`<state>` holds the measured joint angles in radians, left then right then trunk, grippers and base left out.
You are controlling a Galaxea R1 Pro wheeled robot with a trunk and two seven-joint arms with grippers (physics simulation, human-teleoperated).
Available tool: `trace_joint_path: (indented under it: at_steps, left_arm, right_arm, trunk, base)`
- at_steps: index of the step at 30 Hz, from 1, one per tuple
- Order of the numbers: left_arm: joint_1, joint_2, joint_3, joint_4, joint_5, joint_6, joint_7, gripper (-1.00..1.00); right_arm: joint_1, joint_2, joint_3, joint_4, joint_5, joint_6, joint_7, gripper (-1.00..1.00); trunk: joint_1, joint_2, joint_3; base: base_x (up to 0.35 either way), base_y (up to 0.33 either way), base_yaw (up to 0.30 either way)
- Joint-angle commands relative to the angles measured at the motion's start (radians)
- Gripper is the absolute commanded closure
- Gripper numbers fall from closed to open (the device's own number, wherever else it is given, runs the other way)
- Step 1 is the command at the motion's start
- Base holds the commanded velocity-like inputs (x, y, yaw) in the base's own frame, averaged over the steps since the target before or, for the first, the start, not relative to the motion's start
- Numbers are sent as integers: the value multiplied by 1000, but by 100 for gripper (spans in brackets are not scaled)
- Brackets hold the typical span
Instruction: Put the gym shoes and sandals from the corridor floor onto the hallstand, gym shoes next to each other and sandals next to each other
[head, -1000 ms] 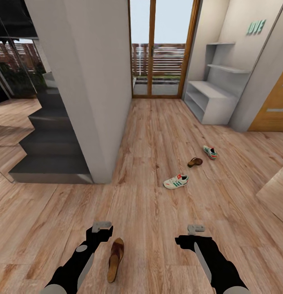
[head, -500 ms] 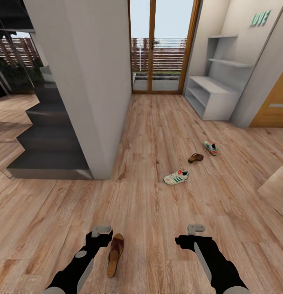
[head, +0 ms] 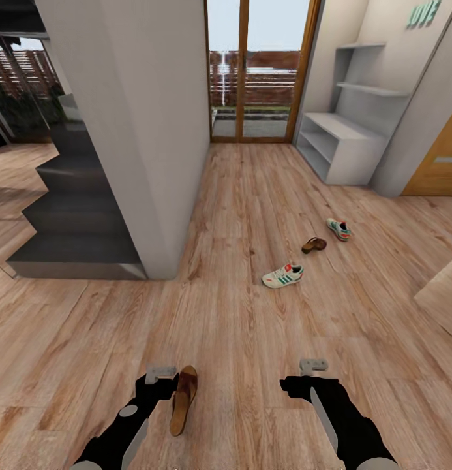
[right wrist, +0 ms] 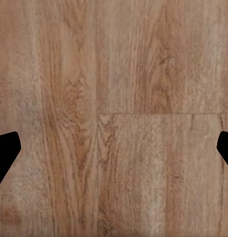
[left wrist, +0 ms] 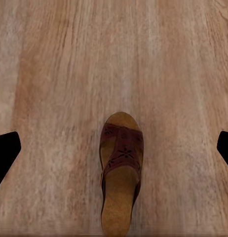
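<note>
- where the left gripper (head: 159, 374) hangs, one sandal (head: 183, 399) lies flat on the corridor floor (head: 239, 313) just beside it; in the left wrist view the sandal (left wrist: 120, 173) sits between the two dark fingertips (left wrist: 5, 153), jaws spread wide, nothing held.
- second sandal (head: 313, 245) lies farther up the corridor, well apart from the first.
- near gym shoe (head: 282, 275) rests on its sole a little short of that sandal; far gym shoe (head: 338, 228) lies just beyond it, toward the right wall.
- all four shoes are on the floor planks.
- right gripper (head: 313, 365) hovers over bare planks; its fingertips (right wrist: 6, 150) stand wide apart, empty.
- white shelf unit (head: 343, 140) stands against the right wall past the shoes, teal lettering (head: 424, 12) above it.
- glass doors (head: 258, 68) close the corridor end; grey wall (head: 141, 124) and dark stairs (head: 69, 222) on the left.
</note>
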<state>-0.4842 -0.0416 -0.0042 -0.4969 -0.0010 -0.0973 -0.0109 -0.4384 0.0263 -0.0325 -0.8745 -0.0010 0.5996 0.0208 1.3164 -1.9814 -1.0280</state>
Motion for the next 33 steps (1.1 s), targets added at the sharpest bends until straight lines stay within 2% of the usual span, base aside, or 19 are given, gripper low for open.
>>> trace_joint_path:
  at_steps: [1,8,15,27,33]
  left_arm:
    - [-1,0,0,3,0,-3,-1,-100]
    - [-1,0,0,15,0,-6,-1,-100]
    - [-1,0,0,38,-1,-47,-1,-100]
    - [-1,2,1,40,-1,-51,0,-100]
    - [-1,5,4,40,-1,-51,1,-100]
  right_arm:
    - [0,1,-4,-1,0,5,2,-100]
    - [0,0,-5,-1,0,5,2,-100]
    - [0,0,-6,-1,-1,5,2,-100]
    - [0,0,-2,-1,-1,5,2,-100]
    - [0,0,-1,-1,0,5,2,-100]
  trunk:
    - [4,-8,-6]
    - [31,-57,-39]
    - [57,-106,-71]
    - [103,-190,-126]
    - [126,-232,-154]
  base:
    - [0,0,0]
    - [0,0,-59]
    - [0,0,-170]
    - [0,0,-178]
    - [0,0,-78]
